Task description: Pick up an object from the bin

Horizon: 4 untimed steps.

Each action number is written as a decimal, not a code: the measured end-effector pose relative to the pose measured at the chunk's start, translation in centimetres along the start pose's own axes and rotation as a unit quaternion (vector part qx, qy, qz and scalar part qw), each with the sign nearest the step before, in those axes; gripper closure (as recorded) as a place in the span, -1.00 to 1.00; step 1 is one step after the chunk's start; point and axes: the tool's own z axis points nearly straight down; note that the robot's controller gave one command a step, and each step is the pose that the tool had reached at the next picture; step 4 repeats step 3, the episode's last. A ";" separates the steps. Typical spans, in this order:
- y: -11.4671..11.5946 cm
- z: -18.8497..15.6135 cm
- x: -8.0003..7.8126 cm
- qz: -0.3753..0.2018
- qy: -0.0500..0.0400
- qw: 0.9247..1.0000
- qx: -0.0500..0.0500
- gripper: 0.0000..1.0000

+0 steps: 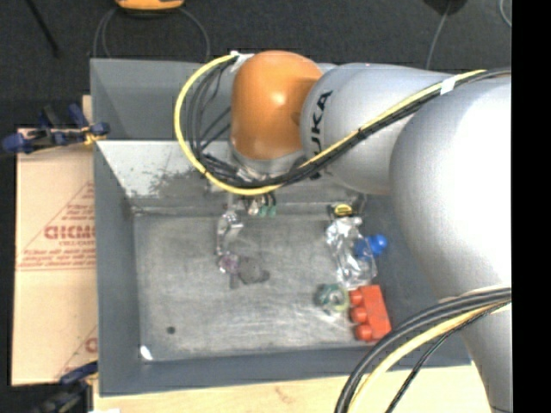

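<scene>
The gripper hangs low at the bin's middle, right over a small purple thing, likely lined up to grab it; whether it is wide or narrow I cannot tell

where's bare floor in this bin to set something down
The bin floor is bare from its left side to the gripper, and along the front edge. The right end is crowded: crumpled foil, blue piece, red block.

Single camera above bin, tilted slightly off vertical, fairly near; arm enters from frame right.
</scene>
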 end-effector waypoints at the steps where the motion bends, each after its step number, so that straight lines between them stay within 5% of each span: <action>1: -4.5 5.4 5.2 -0.020 -0.006 1.000 -0.003 -1.00; 2: -4.3 5.0 4.9 -0.020 -0.007 1.000 -0.003 1.00; 3: -6.5 -11.5 4.6 -0.078 -0.008 0.997 0.000 1.00; 4: -6.5 -11.5 4.6 -0.078 -0.008 0.997 0.000 1.00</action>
